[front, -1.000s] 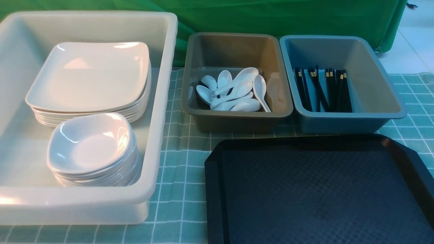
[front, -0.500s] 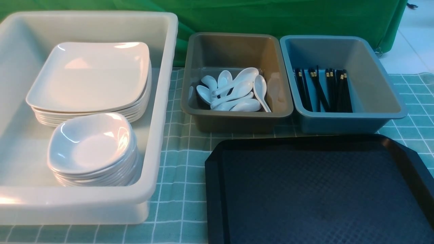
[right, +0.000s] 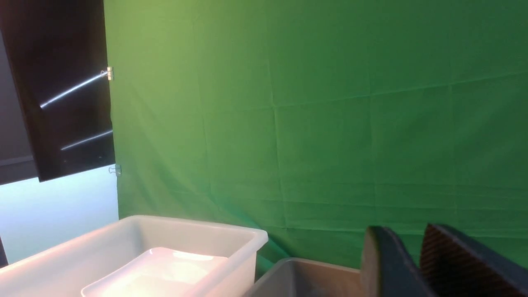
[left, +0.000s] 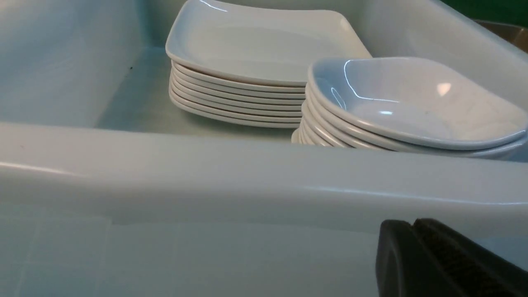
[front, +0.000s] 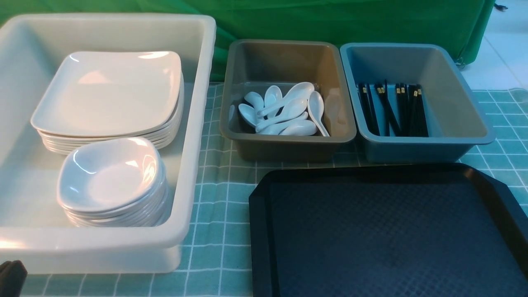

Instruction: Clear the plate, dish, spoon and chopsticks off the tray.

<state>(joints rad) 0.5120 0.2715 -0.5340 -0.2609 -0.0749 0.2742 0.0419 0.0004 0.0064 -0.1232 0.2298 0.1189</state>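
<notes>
My left gripper (left: 412, 225) is pinched together, empty, low by the white tub's (front: 198, 123) near wall at the counter's front-left. Right gripper (right: 416, 247) has a small gap, holding nothing, raised toward the green backdrop (right: 330, 123). Tray (front: 264, 231) sits bare front-right; plates (front: 107, 90), spoons (front: 284, 111), chopsticks (front: 392, 109) are in tubs. No labels anywhere.
</notes>
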